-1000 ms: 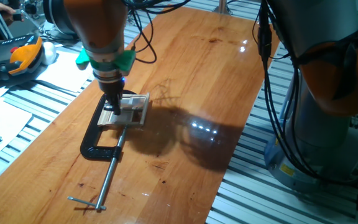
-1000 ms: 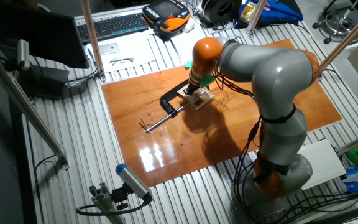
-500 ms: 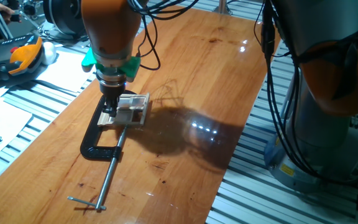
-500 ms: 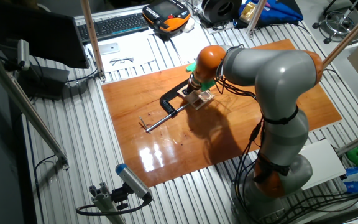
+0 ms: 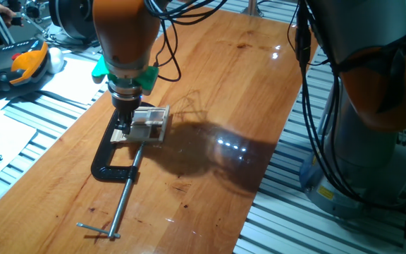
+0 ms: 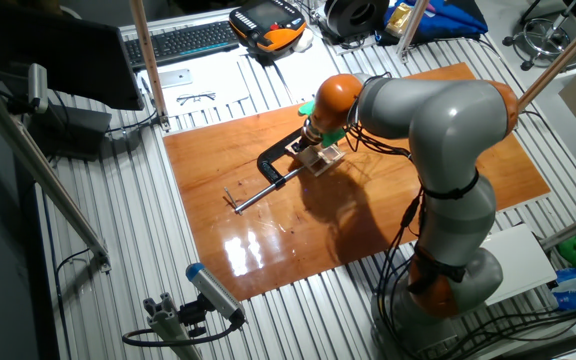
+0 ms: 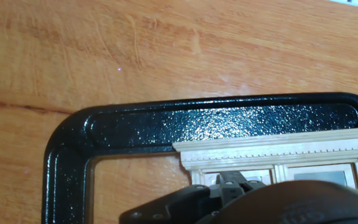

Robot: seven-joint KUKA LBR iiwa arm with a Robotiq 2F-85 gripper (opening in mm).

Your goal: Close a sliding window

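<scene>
The sliding window (image 5: 151,124) is a small pale wood frame with clear panes. It lies flat on the wooden table, held in the jaws of a black C-clamp (image 5: 108,168). My gripper (image 5: 123,118) points straight down at the window's left end, with its fingers together and the tips touching the frame there. In the other fixed view the gripper (image 6: 313,143) stands over the window (image 6: 324,157) and the clamp (image 6: 273,165). The hand view shows the window's moulded top rail (image 7: 278,154) against the clamp's arch (image 7: 197,123), with the fingertips (image 7: 232,182) at the pane edge.
The clamp's long steel screw (image 5: 122,204) runs toward the table's front edge. An orange and black pendant (image 5: 18,63) and papers lie off the table at the left. A keyboard (image 6: 183,42) sits behind. The arm's grey base (image 6: 458,275) stands at the table's right.
Over the past second the arm straightened and the gripper shifted slightly left along the window. Nothing has visibly moved in the last half second.
</scene>
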